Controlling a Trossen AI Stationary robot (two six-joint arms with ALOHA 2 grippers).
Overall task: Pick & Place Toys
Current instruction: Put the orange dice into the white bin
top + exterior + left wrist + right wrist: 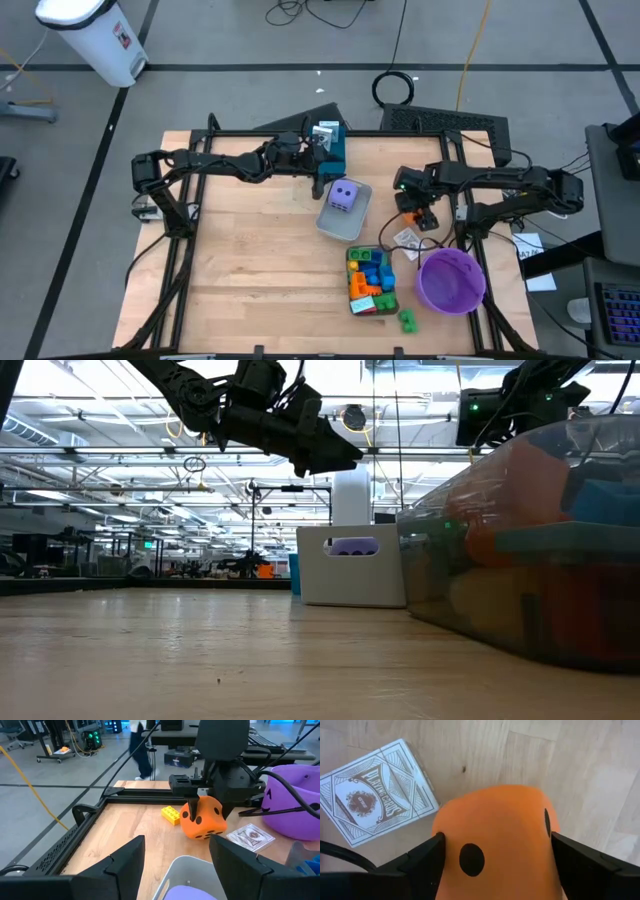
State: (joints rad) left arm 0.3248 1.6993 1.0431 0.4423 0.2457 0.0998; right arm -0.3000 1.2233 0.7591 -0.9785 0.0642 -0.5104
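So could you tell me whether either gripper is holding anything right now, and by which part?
The right gripper has its fingers against two opposite sides of the orange die, closing on it. The left gripper holds nothing, hovering above the grey tray.

Die (343, 195) in tray (356, 222) (bowl (451, 281) apart)

Right gripper (495, 852) reaches down with its jaws set against both sides of the orange die (495, 840). Left gripper (176, 857) hangs raised, jaws parted and empty, facing the right arm.
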